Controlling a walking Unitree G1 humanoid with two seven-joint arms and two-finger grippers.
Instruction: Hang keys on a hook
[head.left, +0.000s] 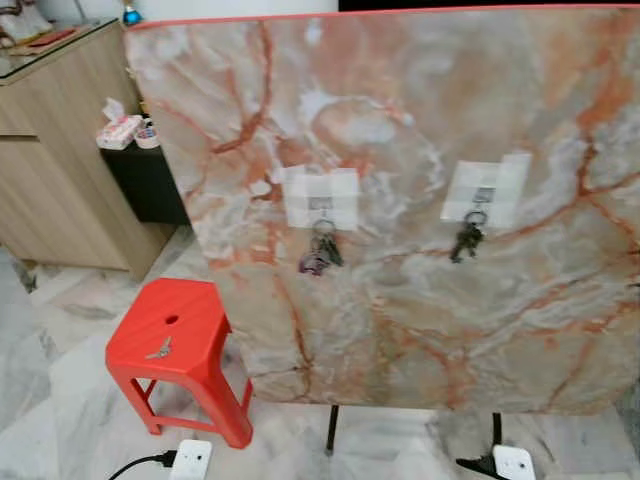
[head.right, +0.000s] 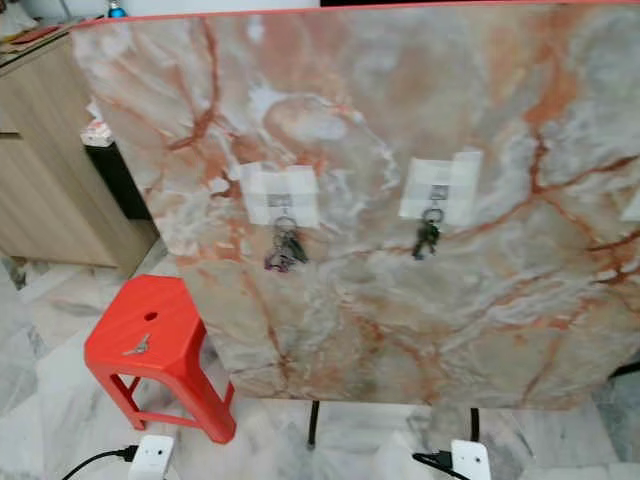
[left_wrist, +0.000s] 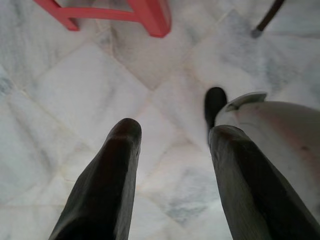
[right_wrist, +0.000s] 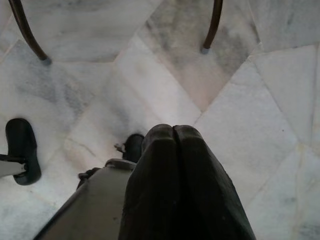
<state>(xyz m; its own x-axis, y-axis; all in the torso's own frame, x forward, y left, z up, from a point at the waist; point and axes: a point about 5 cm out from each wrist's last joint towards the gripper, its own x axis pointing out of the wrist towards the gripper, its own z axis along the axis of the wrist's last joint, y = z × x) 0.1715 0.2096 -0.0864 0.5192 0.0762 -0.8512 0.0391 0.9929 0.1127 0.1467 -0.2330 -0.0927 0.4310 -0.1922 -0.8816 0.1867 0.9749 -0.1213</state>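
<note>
- Moving over the marble floor (left_wrist: 60, 100), the left gripper (left_wrist: 172, 137) is spread, the right gripper (right_wrist: 172, 132) pressed together, empty.
- A loose key (head.left: 158, 349) lies near the red stool's (head.left: 190, 310) front edge.
- Risk: a flat key could slip when pinched, skidding off that edge.

Upright marble panel (head.left: 420, 220) stands straight ahead on thin legs (head.left: 331, 428). Two hooks on its face: left hook (head.left: 321, 203), right hook (head.left: 484, 194), well apart. A key bunch (head.left: 321, 250) hangs on the left hook, a second key bunch (head.left: 466, 238) on the right one. Stool (head.left: 172, 345) on the floor just left of the panel, a single key (head.left: 159, 349) lying on its seat. Cabinet (head.left: 50, 150) further left, behind the stool. Parts of the robot's two arms in front, below the panel.
</note>
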